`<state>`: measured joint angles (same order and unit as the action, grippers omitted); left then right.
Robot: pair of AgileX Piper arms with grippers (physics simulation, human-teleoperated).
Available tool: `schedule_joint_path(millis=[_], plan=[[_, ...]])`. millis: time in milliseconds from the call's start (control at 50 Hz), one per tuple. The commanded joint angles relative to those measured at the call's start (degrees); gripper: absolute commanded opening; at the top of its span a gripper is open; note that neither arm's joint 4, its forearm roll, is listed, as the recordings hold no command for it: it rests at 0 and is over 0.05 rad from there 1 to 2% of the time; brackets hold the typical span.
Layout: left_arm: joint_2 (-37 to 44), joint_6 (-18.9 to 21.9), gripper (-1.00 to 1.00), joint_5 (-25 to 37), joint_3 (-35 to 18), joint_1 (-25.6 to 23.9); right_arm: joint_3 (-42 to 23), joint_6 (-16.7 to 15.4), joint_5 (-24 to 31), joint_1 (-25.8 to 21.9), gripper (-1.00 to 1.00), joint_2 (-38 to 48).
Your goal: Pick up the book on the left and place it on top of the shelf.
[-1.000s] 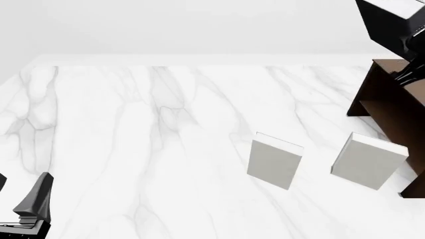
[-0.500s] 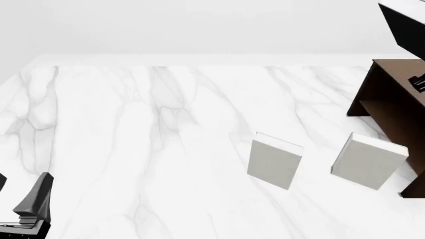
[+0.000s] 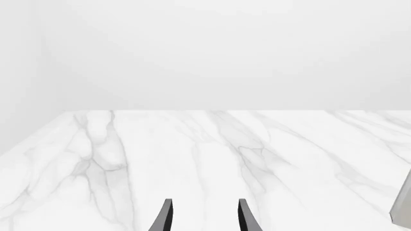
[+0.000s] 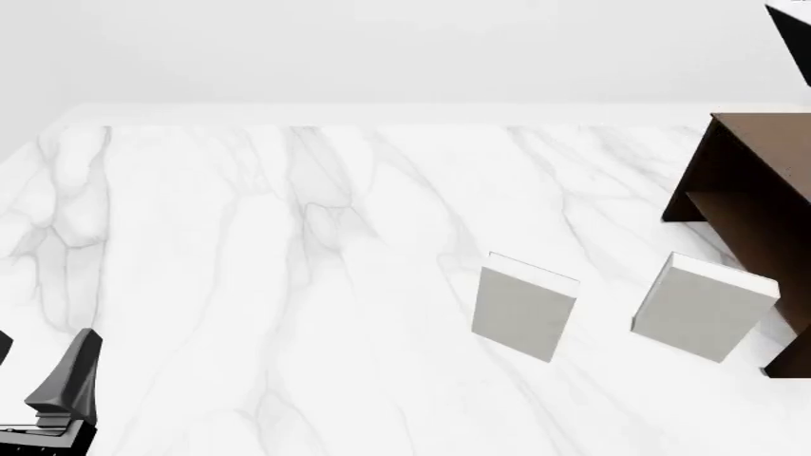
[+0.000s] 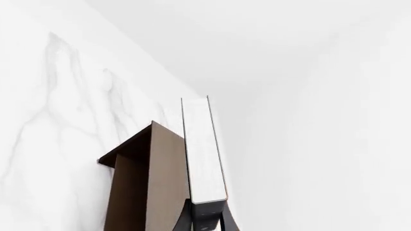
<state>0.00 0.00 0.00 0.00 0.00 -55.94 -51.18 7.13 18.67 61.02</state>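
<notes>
The marble table (image 4: 254,266) spreads white and grey-veined ahead of both arms, and the left gripper (image 3: 204,219) rests low over its near left corner. Far off to that claw's right, at the table's right edge, stands the shelf (image 4: 747,204), dark brown with a flat top and one inner board showing. In the right wrist view the shelf (image 5: 144,183) lies just beside and below the right gripper (image 5: 204,222), its top running alongside the load.

Two pale grey books stand upright on the table between the left claw and the shelf: one (image 4: 525,309) nearer the middle, the other (image 4: 701,306) close in front of the shelf's open side; whether it touches the shelf cannot be told.

The book (image 5: 203,149), black-covered with a white page edge, is clamped by its lower end between the right gripper's fingers (image 5: 182,222) and stands straight out from them, held in the air next to the shelf top and seemingly not resting on it. In the front view only a dark corner (image 4: 796,21) shows at the upper right edge, probably this book.

The left gripper's fingers (image 3: 164,220) are parted with nothing between them.
</notes>
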Motion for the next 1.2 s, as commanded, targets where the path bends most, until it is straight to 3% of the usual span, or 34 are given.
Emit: schedule_joint_path(millis=[20,620,1200], plan=[[0.00,0.00,1.00,0.00,0.00,0.00,-1.03,0.14,-0.95,2.71,-1.00,0.71],[0.00,0.00,1.00,0.00,0.00,0.00,-1.45,-3.70,-4.23,9.77,-1.00,4.85],[0.00,0.00,1.00,0.00,0.00,0.00,-3.29,-6.63,-7.50,12.48,-1.00,11.62]])
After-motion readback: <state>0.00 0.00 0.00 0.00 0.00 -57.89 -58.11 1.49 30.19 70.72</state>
